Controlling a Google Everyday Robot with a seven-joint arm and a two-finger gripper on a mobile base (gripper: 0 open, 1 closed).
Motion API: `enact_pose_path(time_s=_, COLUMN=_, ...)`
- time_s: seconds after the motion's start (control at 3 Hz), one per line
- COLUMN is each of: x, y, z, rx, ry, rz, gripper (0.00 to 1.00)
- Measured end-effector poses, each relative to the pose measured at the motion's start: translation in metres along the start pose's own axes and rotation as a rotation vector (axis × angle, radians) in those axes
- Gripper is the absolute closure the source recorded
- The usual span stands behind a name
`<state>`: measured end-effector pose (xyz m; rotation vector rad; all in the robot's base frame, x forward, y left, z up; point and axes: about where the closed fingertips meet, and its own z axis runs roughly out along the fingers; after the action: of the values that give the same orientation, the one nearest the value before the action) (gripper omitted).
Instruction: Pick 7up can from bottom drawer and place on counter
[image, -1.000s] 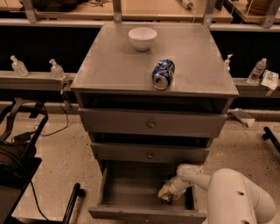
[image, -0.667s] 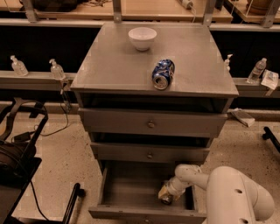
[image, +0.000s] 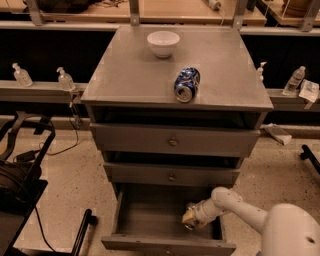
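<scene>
The gripper (image: 198, 214) reaches into the open bottom drawer (image: 150, 220), at its right side, against the pale 7up can (image: 188, 220). Whether it is gripping cannot be told. On the counter (image: 130, 75) a blue-and-white soda can (image: 186, 84) lies tipped near a white bowl (image: 163, 43). A speckled floor (image: 75, 175) surrounds the cabinet.

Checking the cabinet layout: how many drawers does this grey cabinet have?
3: the top drawer, the middle drawer beneath it, and the bottom drawer pulled open, where the gripper reaches in at the right. None look hidden.
</scene>
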<state>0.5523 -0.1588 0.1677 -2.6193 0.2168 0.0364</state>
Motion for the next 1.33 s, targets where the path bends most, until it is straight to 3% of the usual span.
enact_pose_path(time_s=0.33, x=-0.009, y=-0.037, z=-0.053, rx=0.273, ry=0.046, rz=-0.001, gripper=1.00)
enact_pose_path(time_s=0.67, x=-0.027, y=-0.069, z=-0.102, rx=0.443, ry=0.054, rz=-0.118, gripper=1.00)
enact_pose_path(time_s=1.0, x=-0.055, y=-0.096, z=-0.144, rx=0.555, ry=0.046, rz=-0.267, gripper=1.00)
enact_pose_path(time_s=1.33, x=-0.078, y=-0.114, z=-0.177, rx=0.626, ry=0.041, rz=-0.368, gripper=1.00)
